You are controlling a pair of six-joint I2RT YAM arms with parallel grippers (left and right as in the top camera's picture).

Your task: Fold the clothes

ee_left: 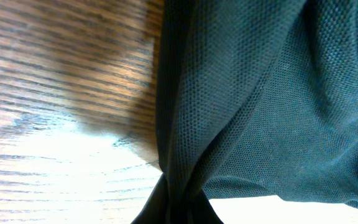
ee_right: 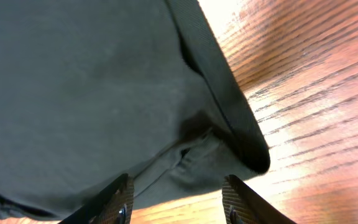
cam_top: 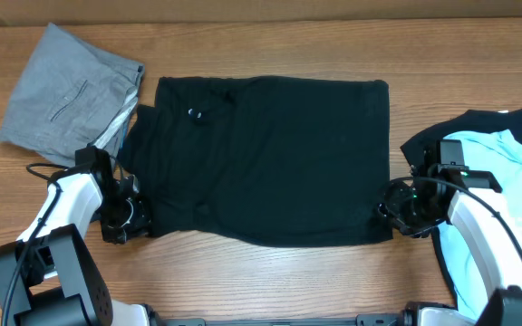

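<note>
Large black shirt [cam_top: 270, 158] of fine mesh knit lay flat across the middle of the brown wood-grain table [cam_top: 270, 290], folded down to a broad rectangle. Small white logo faced up near its far left corner. Folded grey trousers [cam_top: 66, 95] sat off the far left corner, and a light blue printed tee [cam_top: 506, 154] lay at the right edge, partly under the right arm.

Handling, as judged: light, limp, thin cloth with no stiffness. It bunched readily and would sag from any single hold. It would probably drag rather than slide cleanly on the wood. Best taken at the two near corners or along the thicker hem band, where the layers double up, and lifted with both ends level.

Left gripper [cam_top: 127, 217] sat at the shirt's near left corner. Its fingertips showed in the left wrist view, and the cloth there drew into a tight gathered point at the bottom of that view. Pincer pressed together and pinching the corner.

Right gripper [ee_right: 179, 208] was at the near right corner, with its fingers [ee_right: 118, 202] spread apart. The hemmed corner lay on the table just ahead of the tips, to the right of both and not clamped. Whether the pads touched the cloth could not be told.
</note>
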